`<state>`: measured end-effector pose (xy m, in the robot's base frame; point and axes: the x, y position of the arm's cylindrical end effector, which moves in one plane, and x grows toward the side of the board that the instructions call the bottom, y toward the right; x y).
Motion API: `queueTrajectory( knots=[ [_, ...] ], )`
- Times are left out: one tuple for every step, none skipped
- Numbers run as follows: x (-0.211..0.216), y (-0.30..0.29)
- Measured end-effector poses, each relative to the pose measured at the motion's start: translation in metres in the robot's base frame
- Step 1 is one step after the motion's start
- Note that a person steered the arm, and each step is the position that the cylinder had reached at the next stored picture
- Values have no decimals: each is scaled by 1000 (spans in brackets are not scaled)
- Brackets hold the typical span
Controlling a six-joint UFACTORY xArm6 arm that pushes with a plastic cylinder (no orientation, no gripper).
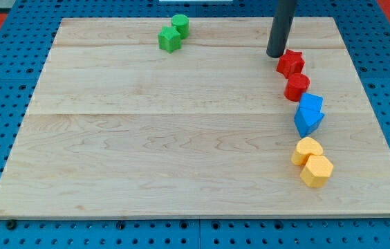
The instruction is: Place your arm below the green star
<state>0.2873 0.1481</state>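
Note:
The green star [169, 39] lies near the view's top, left of centre, touching a green cylinder [180, 25] just above and right of it. My tip [276, 54] rests on the board at the view's upper right, far to the right of the green star and slightly lower in the view. It stands just left of a red star [290, 63].
The wooden board [146, 138] sits on a blue pegboard. Down the view's right side run a red cylinder [296, 87], two blue blocks [309, 115], a yellow heart [306, 150] and a yellow hexagon [317, 171].

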Motion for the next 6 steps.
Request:
queueTrajectory(
  knots=[
    [-15,14],
    [-27,17],
    [-41,17],
    [-44,17],
    [-41,4],
    [-21,-57]
  ],
)
